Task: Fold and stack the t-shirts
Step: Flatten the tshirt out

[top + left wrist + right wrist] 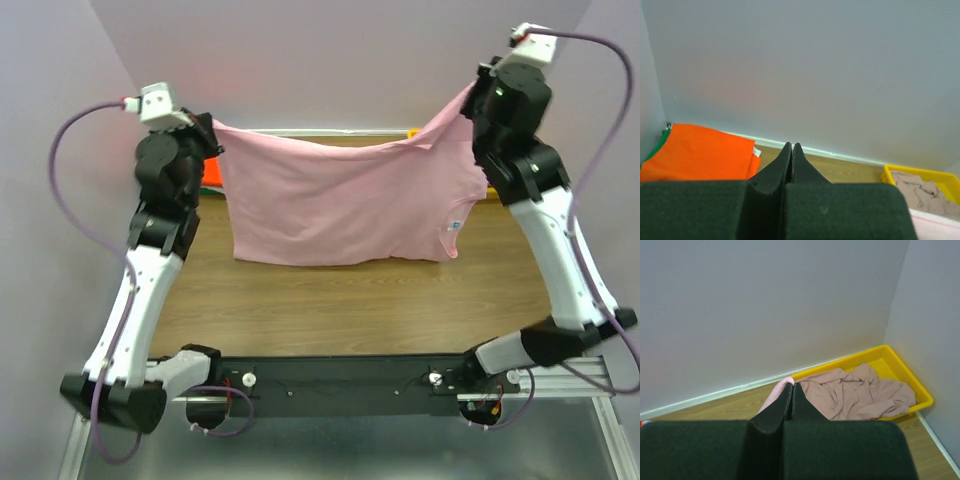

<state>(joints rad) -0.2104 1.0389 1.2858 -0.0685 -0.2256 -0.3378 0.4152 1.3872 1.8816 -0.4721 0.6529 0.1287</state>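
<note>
The left fingers (791, 149) are seen pressed together with no gap between them, and the right fingers (791, 389) are closed in the same way. Between the two pairs the pink t-shirt (340, 205) is held up and spread wide above the tabletop (350, 300). One upper corner is pinched at the left fingers and the other at the right fingers, which are raised somewhat higher. The top edge of the cloth sags between the two grips, and the rest hangs down in front of the back wall. Whether the lower hem touches the wood cannot be told. A fold of the pink cloth is seen just beside the tips of the right fingers in the right wrist view. Beyond the right fingers and off to their right, a dusty mauve t-shirt (855, 392) lies crumpled in a yellow tray (885, 365), which is set in the corner where two walls meet. Beyond the left fingers and to their left, an orange t-shirt (700, 152) lies folded flat on the tabletop against the wall, with a strip of a green t-shirt (657, 145) showing along its far left side — well apart from the tray.
</note>
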